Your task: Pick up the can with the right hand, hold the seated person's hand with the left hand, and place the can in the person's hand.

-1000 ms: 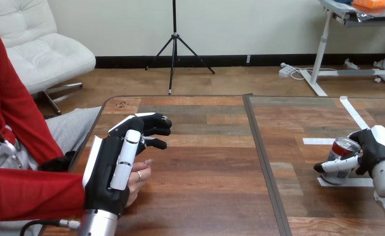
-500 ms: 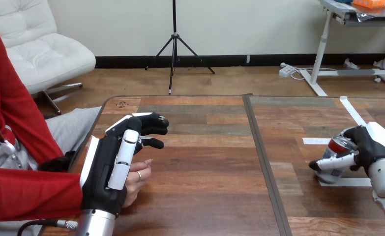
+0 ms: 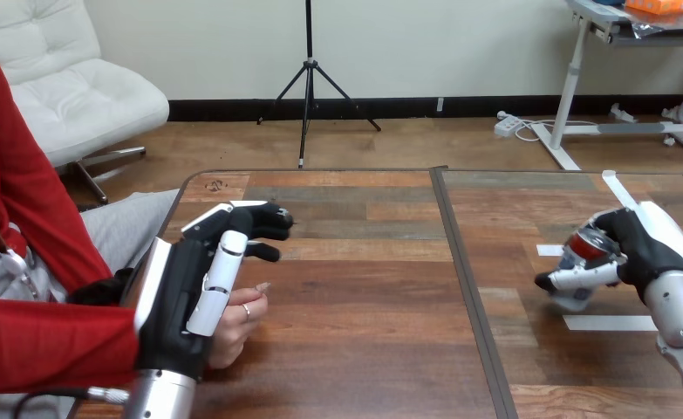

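A wooden tabletop (image 3: pixel 364 297) is seen across the lower part of the head view, divided by a dark seam (image 3: pixel 464 279) running front to back. At the view's left edge the person's red sleeve (image 3: pixel 50 345) is cut off by the frame.

The left hand (image 3: pixel 189 297) is placed near the tabletop's left edge, on top of the end of that sleeve, its back turned to the camera. Its fingers (image 3: pixel 263 220) are bent over toward the right and half curled, and nothing is seen enclosed by them. The person's hand (image 3: pixel 237 319) is mostly hidden under and behind the palm of this hand. Only its fingers are seen, beside the palm on the side toward the seam. Whether the two are touching cannot be told.

The right hand (image 3: pixel 647 249) is seen on the right half of the tabletop, close to the view's right edge, and is wrapped round the can (image 3: pixel 579 253). The can is held tilted, its red top leaning toward the palm. The thumb (image 3: pixel 582 278) is laid across its front, so much of the body is covered. The can's lower end is blurred, and whether it is clear of the tabletop cannot be made out. A white tape strip (image 3: pixel 610 323) lies just below and in front of the can.
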